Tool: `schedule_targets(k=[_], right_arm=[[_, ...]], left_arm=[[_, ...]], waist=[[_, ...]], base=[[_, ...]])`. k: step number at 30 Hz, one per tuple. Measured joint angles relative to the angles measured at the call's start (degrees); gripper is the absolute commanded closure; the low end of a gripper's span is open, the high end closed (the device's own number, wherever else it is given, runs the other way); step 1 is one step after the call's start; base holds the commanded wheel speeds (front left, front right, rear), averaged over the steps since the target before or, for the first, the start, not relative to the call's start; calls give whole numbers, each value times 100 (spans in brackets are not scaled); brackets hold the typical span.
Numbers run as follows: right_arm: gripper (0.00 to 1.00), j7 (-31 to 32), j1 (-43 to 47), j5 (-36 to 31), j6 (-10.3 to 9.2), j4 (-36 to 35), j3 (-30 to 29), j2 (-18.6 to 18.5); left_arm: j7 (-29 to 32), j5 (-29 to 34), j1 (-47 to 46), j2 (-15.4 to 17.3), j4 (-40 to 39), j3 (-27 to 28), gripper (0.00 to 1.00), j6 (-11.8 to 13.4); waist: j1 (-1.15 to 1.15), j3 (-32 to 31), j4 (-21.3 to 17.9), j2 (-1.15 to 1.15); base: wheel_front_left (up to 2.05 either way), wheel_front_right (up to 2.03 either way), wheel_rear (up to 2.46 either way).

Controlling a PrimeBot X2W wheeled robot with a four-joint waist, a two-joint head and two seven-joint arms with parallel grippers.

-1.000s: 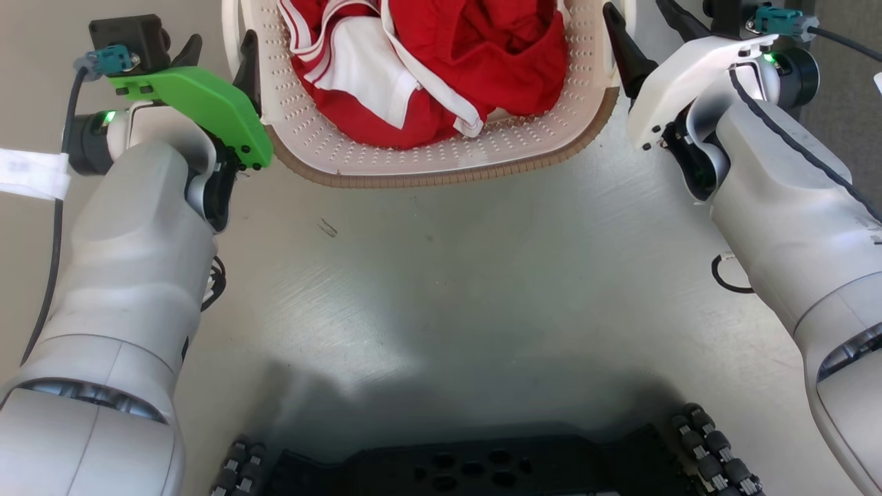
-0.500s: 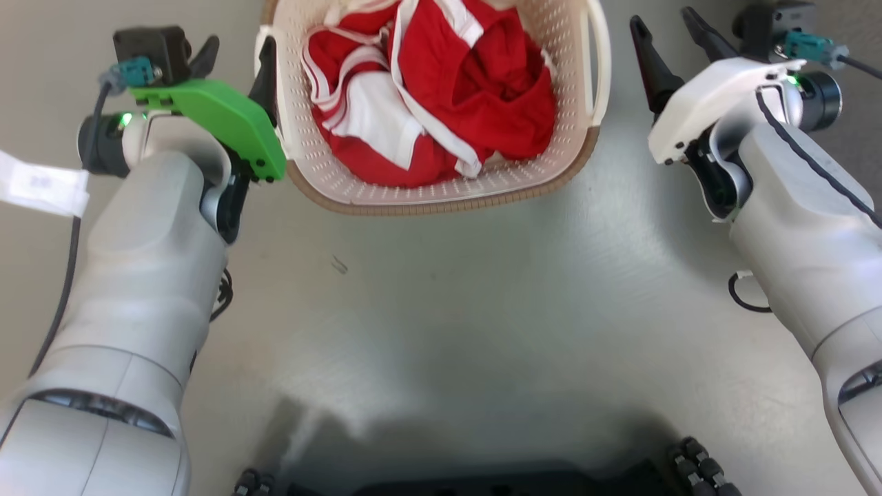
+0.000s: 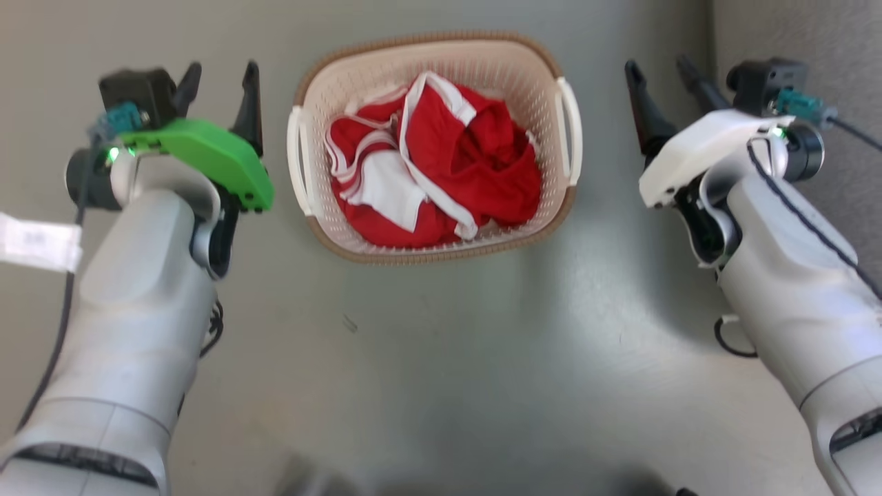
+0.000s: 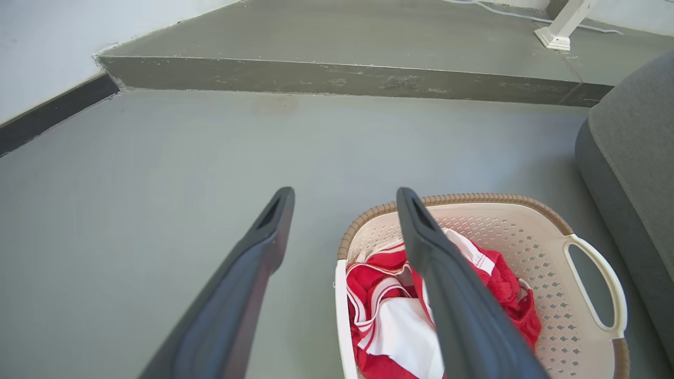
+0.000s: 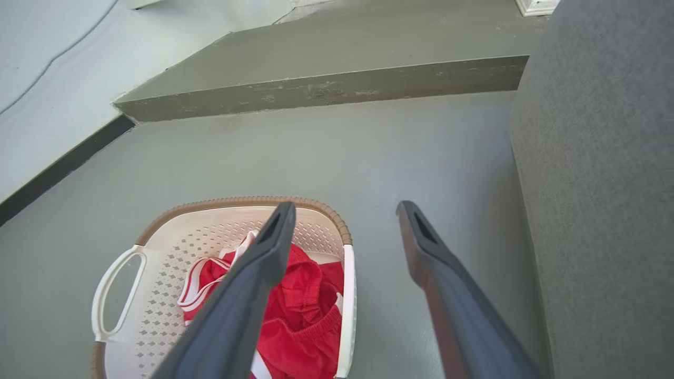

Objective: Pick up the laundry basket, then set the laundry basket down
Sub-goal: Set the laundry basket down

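Note:
The laundry basket [image 3: 482, 69] stands on the grey floor, cream with a brown woven rim and two white side handles. Red-and-white clothes [image 3: 441, 165] lie inside it. My left gripper [image 3: 222, 69] is open to the left of the basket, a short gap from the left handle [image 3: 298, 158]. My right gripper [image 3: 656, 65] is open to its right, clear of the right handle [image 3: 570, 131]. In the left wrist view the left gripper [image 4: 343, 192] is to the left of the laundry basket [image 4: 526, 247]. From the right wrist, the right gripper [image 5: 345, 205] looks down past the laundry basket [image 5: 184, 237]. Neither holds anything.
A grey upholstered seat [image 5: 595, 158] stands close on the right of the basket, also seen as a grey upholstered seat [image 4: 632, 147]. A raised floor step [image 4: 337, 79] runs across behind. A white wall with a dark baseboard [image 4: 52, 105] is on the left.
The head camera has pulled up and back, so the whole basket shows. Both grippers, which sat right at the basket's sides, now stand apart from its handles, still open.

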Motion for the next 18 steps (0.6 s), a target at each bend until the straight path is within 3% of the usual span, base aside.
schedule_targets(k=[18], right_arm=[[0,0,1152,-603,-314,-958,-357,13]], left_arm=[[0,657,1513,120,-1452,380,0,433]], waist=[[0,-1442,-182,0]], base=[[0,0,0]])
